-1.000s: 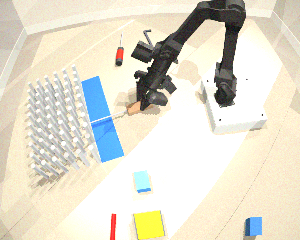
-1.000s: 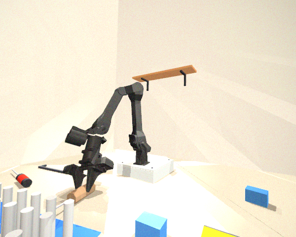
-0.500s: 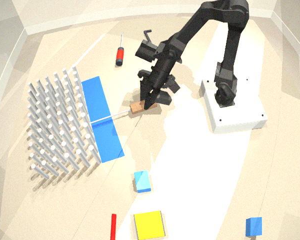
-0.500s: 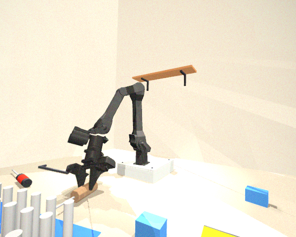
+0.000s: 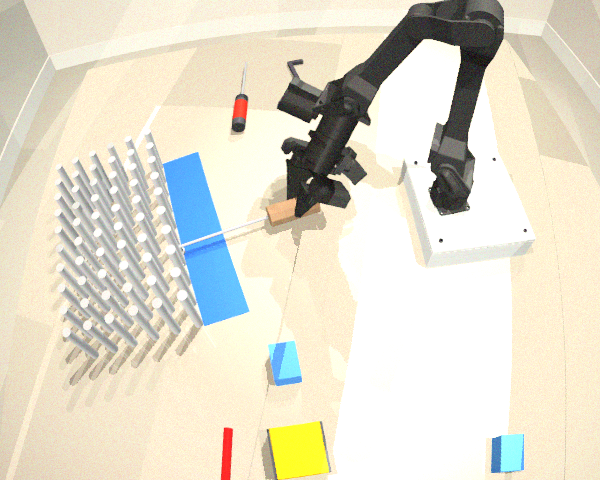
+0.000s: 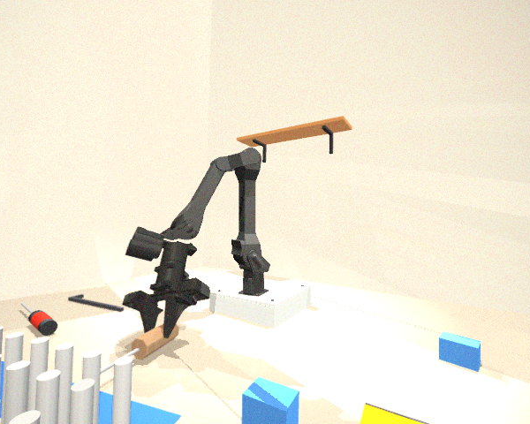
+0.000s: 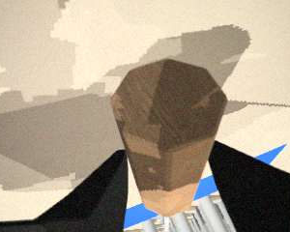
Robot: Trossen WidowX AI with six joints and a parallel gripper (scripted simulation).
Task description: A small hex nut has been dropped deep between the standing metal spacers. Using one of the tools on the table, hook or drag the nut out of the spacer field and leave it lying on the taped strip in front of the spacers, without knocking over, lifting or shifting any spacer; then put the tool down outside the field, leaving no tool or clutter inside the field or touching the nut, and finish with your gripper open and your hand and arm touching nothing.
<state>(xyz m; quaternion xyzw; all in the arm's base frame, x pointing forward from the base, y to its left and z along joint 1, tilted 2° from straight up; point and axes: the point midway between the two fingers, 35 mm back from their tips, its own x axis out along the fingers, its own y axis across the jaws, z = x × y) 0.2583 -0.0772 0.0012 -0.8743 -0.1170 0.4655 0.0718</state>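
beige table (image 5: 135,403) mid-area: gripper (image 5: 310,198) clamps the tool's wooden handle (image 5: 285,211), its rod (image 5: 222,233) reaching the spacers (image 5: 114,232) at the table's left edge.
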